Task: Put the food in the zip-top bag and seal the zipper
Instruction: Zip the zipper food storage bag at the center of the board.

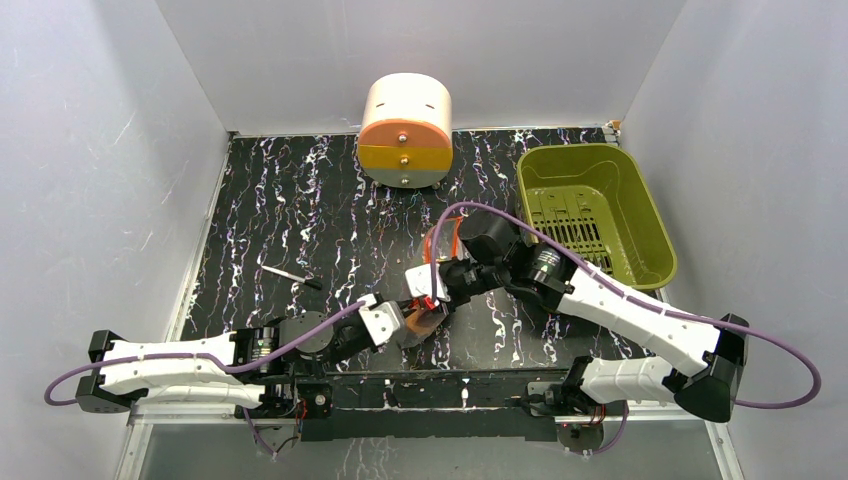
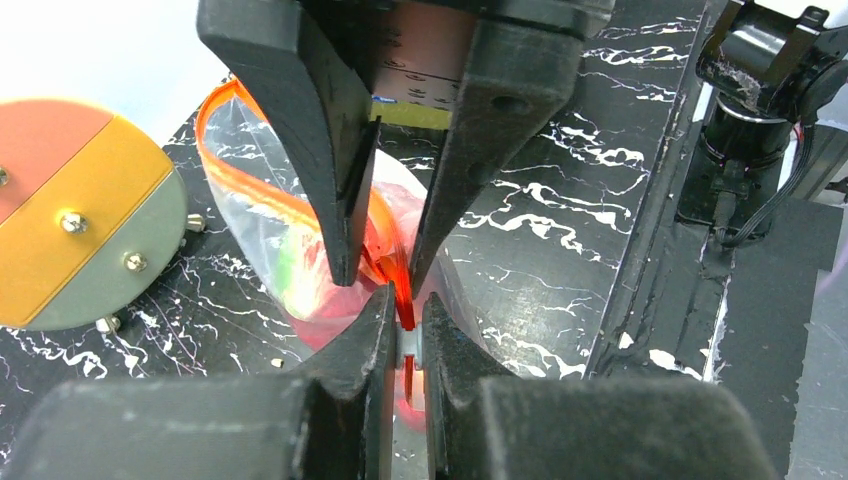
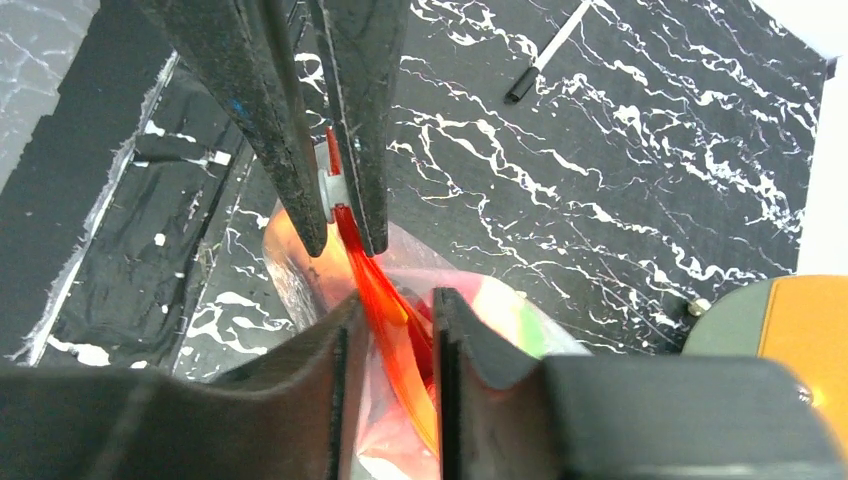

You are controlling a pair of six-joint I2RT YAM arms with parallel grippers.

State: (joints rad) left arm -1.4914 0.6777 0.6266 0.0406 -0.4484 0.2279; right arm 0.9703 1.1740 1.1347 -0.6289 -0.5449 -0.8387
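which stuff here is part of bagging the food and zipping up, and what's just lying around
Part of the job:
crinkly clear plastic zip-top bag
its orange-red zipper strip
blurred colourful toy food inside
left gripper and right gripper, both at the strip

Lying about:
olive-green plastic bin
round cream, orange and yellow drum
thin white pen with a black end

Inside the zip-top bag [image 2: 255, 215] the food [image 2: 335, 300] shows only as blurred red and green patches.

No text, label, brand, number or sign can be read anywhere.
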